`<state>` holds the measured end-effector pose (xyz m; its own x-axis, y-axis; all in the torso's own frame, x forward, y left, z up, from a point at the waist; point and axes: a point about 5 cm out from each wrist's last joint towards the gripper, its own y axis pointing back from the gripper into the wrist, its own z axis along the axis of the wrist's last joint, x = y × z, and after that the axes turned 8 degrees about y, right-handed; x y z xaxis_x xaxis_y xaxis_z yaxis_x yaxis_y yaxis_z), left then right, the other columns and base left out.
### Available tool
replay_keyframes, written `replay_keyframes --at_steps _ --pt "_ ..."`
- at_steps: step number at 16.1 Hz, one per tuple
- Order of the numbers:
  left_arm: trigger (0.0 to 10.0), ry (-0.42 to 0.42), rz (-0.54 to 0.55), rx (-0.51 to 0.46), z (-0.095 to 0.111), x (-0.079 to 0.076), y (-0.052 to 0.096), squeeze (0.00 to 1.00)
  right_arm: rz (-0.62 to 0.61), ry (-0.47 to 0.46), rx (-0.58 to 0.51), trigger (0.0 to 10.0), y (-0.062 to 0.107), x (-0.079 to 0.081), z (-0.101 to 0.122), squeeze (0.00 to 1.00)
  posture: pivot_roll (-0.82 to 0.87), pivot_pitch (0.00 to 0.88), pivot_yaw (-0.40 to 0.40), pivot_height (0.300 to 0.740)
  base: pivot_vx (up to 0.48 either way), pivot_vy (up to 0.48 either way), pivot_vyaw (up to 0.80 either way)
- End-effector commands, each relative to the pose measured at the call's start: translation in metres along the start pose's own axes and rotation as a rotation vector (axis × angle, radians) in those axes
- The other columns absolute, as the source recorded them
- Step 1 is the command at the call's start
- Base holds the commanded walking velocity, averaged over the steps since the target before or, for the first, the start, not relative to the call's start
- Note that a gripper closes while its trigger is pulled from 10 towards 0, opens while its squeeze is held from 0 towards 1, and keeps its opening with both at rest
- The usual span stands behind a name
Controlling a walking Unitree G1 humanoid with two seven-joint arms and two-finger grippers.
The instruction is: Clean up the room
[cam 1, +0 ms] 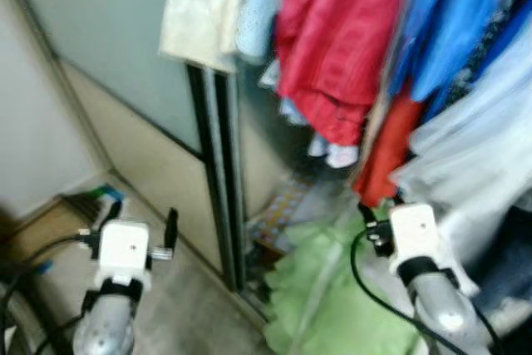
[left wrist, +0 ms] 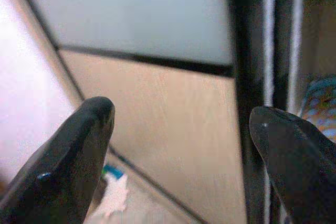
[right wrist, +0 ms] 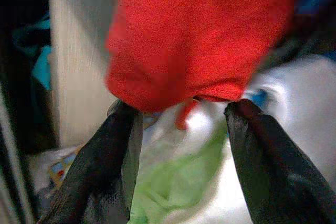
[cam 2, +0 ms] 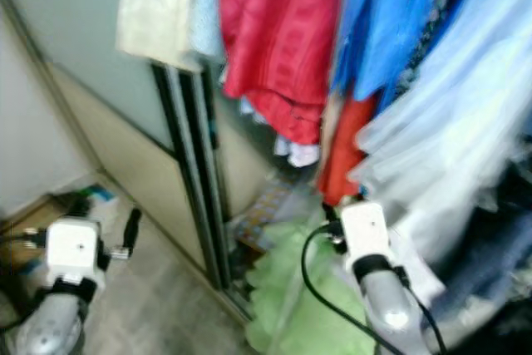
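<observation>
A wardrobe stands open with hanging clothes: a red striped garment (cam 1: 341, 39), blue ones (cam 1: 457, 14), a cream one (cam 1: 199, 6) and an orange-red one (cam 1: 386, 143). A crumpled light green cloth (cam 1: 332, 297) lies at the wardrobe's foot. My right gripper (right wrist: 184, 124) is open above the green cloth, its fingertips just under the hem of the orange-red garment (right wrist: 199, 35), with nothing held. My left gripper (cam 1: 141, 218) is open and empty in front of the sliding door (cam 1: 116, 47).
The door's dark frame (cam 1: 218, 180) runs down between my two arms. Pale blue-white clothing (cam 1: 482, 155) hangs at the right, close to my right arm. A patterned item (cam 1: 287, 201) lies on the wardrobe floor. Small clutter (cam 1: 100, 197) sits by the wall on the left.
</observation>
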<state>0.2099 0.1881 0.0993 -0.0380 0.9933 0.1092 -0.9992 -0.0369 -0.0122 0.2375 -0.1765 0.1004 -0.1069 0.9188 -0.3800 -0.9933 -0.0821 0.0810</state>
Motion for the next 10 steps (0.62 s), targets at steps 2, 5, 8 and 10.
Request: replay_keyframes --at_steps 2,5,8,10 --pt "10.0 -0.015 0.017 0.006 0.0005 0.0050 -0.0017 0.00 0.007 -0.012 -0.019 10.0 -0.0042 0.0023 0.0059 0.00 -0.04 0.014 -0.051 0.740 0.000 0.000 0.80" --pt "10.0 -0.015 0.020 0.010 0.0002 0.0049 -0.0022 0.00 0.016 -0.016 -0.020 10.0 -0.0047 0.0024 0.0060 0.00 -0.04 0.015 -0.051 0.740 0.000 0.000 0.60" --pt "10.0 -0.018 0.015 0.016 -0.0004 0.0051 -0.0034 0.00 0.023 0.017 0.006 10.0 -0.0071 0.0052 0.0043 0.00 -0.04 0.018 -0.041 0.740 0.000 0.000 0.00" --pt "10.0 -0.022 0.003 0.019 -0.0009 0.0050 -0.0049 0.00 -0.009 0.019 0.017 10.0 -0.0064 0.0038 0.0038 0.00 -0.05 0.020 -0.029 0.740 0.000 0.000 0.00"
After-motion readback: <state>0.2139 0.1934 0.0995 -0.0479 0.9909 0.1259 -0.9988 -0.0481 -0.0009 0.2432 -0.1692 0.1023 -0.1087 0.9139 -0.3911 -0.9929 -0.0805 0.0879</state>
